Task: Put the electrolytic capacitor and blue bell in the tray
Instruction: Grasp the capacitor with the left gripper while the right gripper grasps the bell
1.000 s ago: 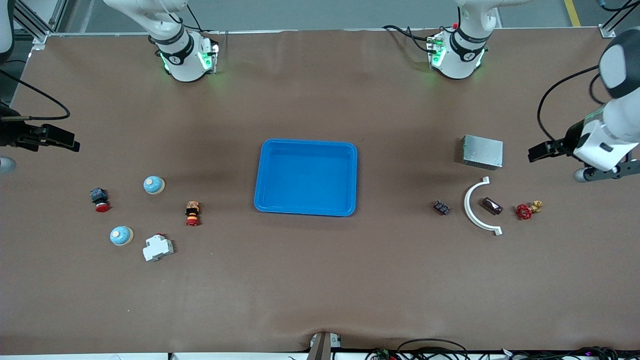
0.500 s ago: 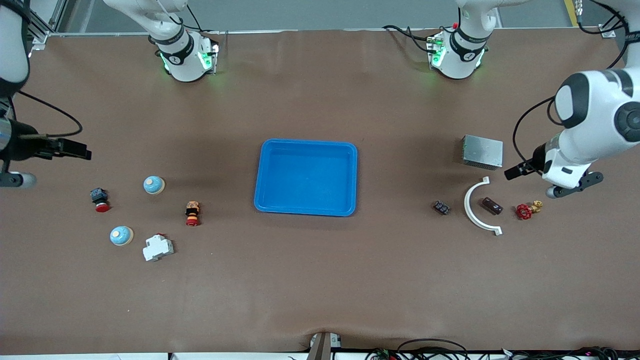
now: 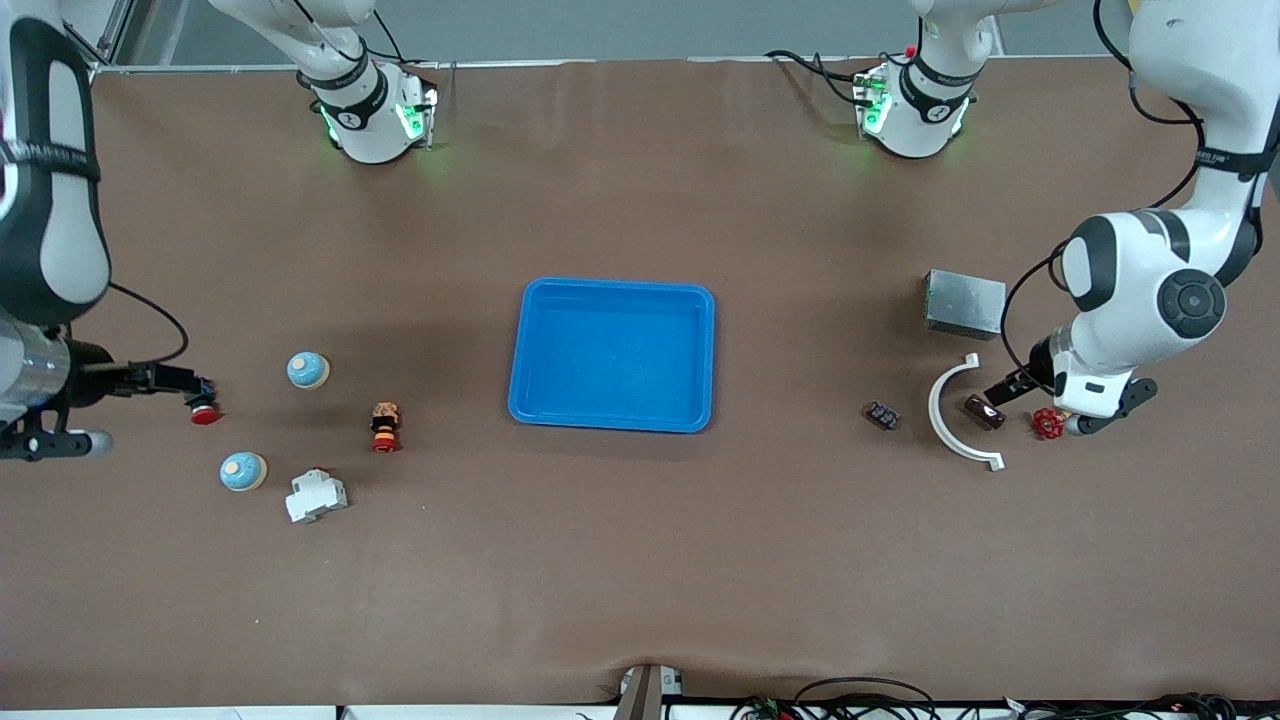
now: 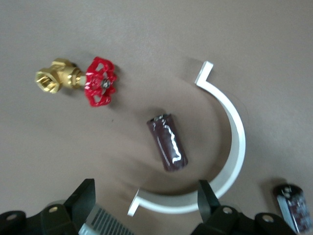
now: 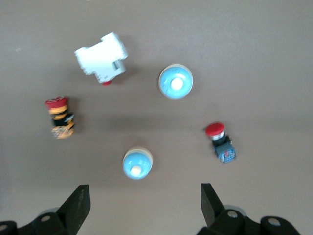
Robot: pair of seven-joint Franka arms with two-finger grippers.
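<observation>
- While the blue tray [image 3: 612, 355] sits empty mid-bench, both arms are in the reaching step.
- Left gripper [image 4: 146, 198], fingers wide, hovers over the dark capacitor [image 4: 167, 143], toward the left arm's end from the tray; next, descend and close.
- Right gripper [image 5: 142, 203], fingers wide, hovers beside two blue bells [image 5: 137, 163], toward the tray's right-arm end.

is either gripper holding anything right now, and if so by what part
Nothing is held. The left gripper hangs open over the capacitor; the right gripper hangs open over the blue bells.
</observation>
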